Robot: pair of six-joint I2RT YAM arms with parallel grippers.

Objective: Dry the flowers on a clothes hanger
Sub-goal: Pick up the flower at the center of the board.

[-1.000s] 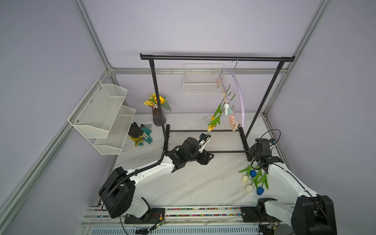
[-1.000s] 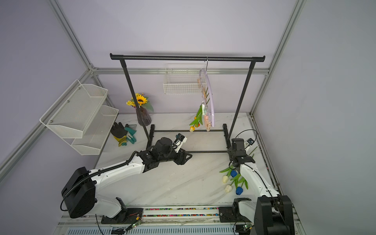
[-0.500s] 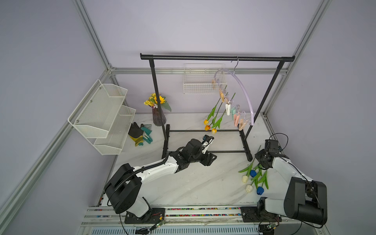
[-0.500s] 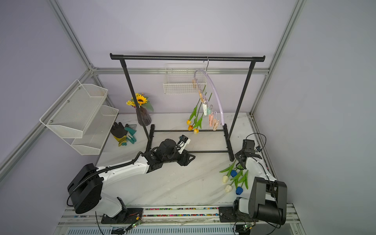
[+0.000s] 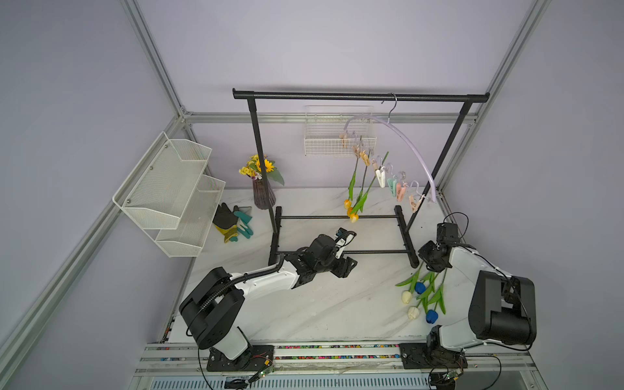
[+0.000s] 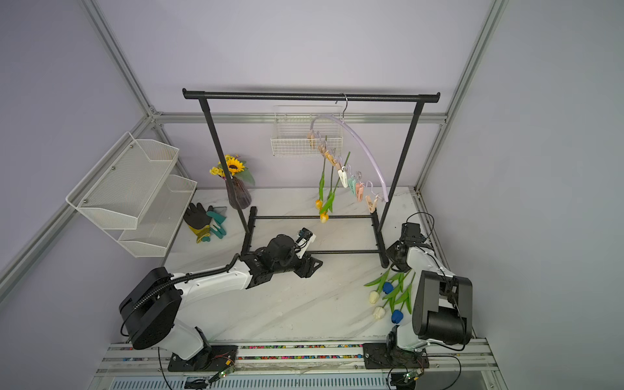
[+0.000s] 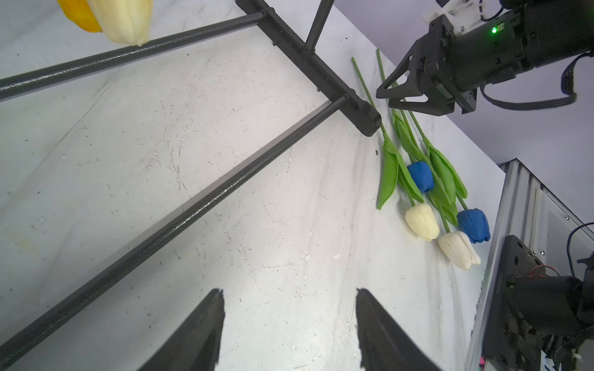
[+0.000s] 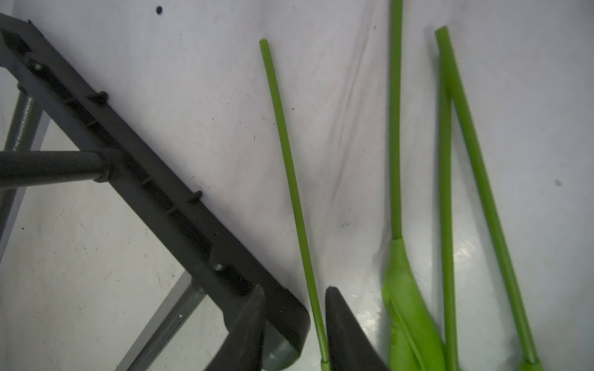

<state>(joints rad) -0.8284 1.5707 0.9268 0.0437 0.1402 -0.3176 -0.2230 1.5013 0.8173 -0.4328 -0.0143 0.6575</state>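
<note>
So the right gripper point(image 8: 295, 289) was down just beside the garment rack's foot point(image 8: 154, 189), jaws narrowed but not pinching yet, one tulip stem point(image 8: 289, 167) between them. I'd have centred on that stem and cleared the foot before squeezing. The loose tulips point(image 5: 419, 288) lay by that foot. The clothes hanger point(image 5: 368, 117) hung above it with the clipped tulips point(image 5: 353, 206). The left gripper point(image 7: 289, 290) sat wide apart, empty.

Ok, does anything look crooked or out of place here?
The clothes hanger hangs at an angle to the rail of the garment rack, not along it, with three tulips bunched at one end. Nothing looks spilled or broken.
</note>
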